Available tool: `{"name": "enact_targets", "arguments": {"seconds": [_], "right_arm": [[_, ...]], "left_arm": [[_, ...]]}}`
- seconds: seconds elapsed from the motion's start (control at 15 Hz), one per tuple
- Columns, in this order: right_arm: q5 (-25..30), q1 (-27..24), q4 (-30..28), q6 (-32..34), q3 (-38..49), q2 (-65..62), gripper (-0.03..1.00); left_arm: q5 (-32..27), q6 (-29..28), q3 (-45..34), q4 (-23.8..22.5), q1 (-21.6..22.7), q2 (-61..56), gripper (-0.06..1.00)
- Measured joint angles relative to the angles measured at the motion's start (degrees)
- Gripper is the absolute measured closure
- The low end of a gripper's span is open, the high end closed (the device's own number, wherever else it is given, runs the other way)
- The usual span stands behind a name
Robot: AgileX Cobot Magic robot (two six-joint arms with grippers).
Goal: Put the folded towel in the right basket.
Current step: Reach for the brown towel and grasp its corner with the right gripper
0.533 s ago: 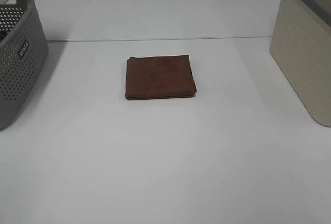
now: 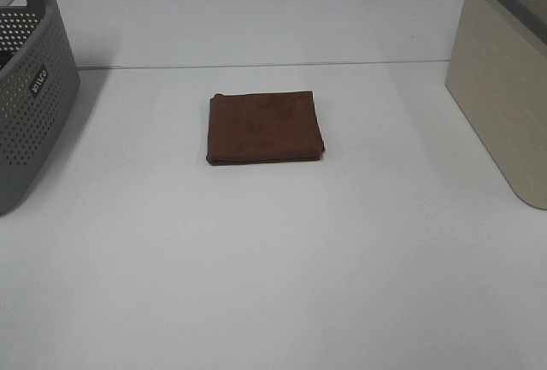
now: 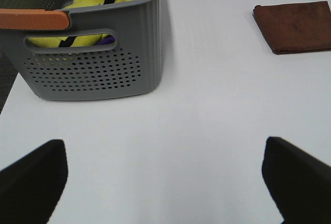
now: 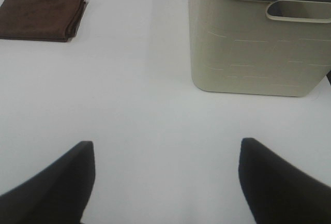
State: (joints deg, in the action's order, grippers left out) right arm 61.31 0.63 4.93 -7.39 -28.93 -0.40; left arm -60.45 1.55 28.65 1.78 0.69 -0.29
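Note:
A folded brown towel (image 2: 265, 126) lies flat on the white table, near the middle and toward the back. It also shows in the left wrist view (image 3: 295, 26) and the right wrist view (image 4: 42, 14). The right basket (image 2: 504, 79) is beige with a grey rim and stands at the right edge; the right wrist view shows it too (image 4: 256, 35). My left gripper (image 3: 165, 182) is open and empty over bare table, far from the towel. My right gripper (image 4: 166, 182) is open and empty over bare table. Neither arm shows in the exterior high view.
A grey perforated basket (image 2: 26, 88) stands at the left edge. In the left wrist view this basket (image 3: 98, 53) holds yellow and blue cloth and has an orange grip on its handle. The table's back edge (image 2: 256, 65) runs behind the towel.

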Motion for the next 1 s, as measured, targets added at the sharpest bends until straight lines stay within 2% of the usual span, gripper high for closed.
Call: {"name": "enact_targets", "arguments": {"seconds": [1.0], "right_arm": [[0.00,0.00,0.00,0.00,0.00,0.00,0.24]], "left_arm": [[0.00,0.00,0.00,0.00,0.00,0.00,-0.02]]}}
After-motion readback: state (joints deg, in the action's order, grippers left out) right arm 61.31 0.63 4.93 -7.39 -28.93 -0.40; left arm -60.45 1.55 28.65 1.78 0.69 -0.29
